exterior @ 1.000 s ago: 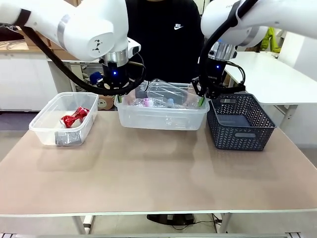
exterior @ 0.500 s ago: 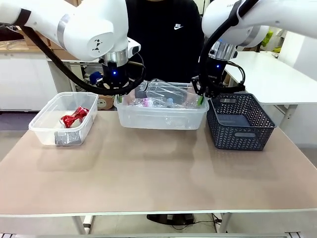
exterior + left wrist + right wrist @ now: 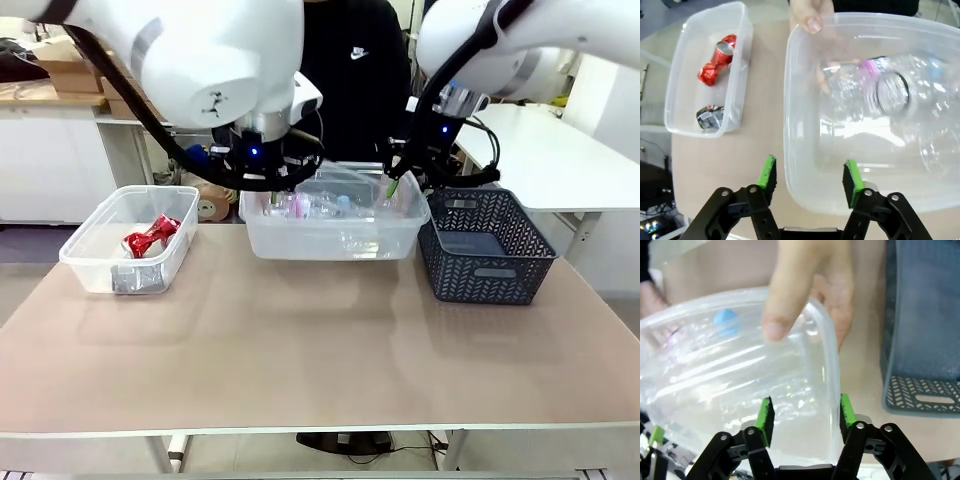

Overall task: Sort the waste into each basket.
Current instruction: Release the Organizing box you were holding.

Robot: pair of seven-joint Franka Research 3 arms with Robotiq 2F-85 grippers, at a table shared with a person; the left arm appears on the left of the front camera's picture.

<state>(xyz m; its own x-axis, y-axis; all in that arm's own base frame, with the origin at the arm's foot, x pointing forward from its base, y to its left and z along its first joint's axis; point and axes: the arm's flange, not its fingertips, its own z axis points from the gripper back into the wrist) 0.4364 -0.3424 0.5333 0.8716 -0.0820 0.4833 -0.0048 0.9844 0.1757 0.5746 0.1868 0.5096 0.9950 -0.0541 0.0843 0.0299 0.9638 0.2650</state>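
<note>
The middle clear basket (image 3: 335, 228) holds several clear plastic bottles (image 3: 890, 92), one with a blue cap (image 3: 726, 320). A person's thumb (image 3: 810, 15) and hand (image 3: 805, 285) grip its far rim. My left gripper (image 3: 810, 175) is open, its fingers standing either side of the basket's near-left wall (image 3: 787, 100). At the other end my right gripper (image 3: 806, 415) is open across the rim (image 3: 832, 365), and nothing is pinched. The left clear basket (image 3: 100, 215) contains a crushed red can (image 3: 150, 235) and a silver can (image 3: 710, 116).
A dark lattice basket (image 3: 485, 245) stands at the right, close to my right gripper (image 3: 398, 185). The person stands behind the middle basket. Bare tabletop (image 3: 320, 350) spreads across the whole near half.
Both wrists have lifted a little, and the left arm has swung right and nearer the camera. The middle basket now sits slightly higher and further right.
</note>
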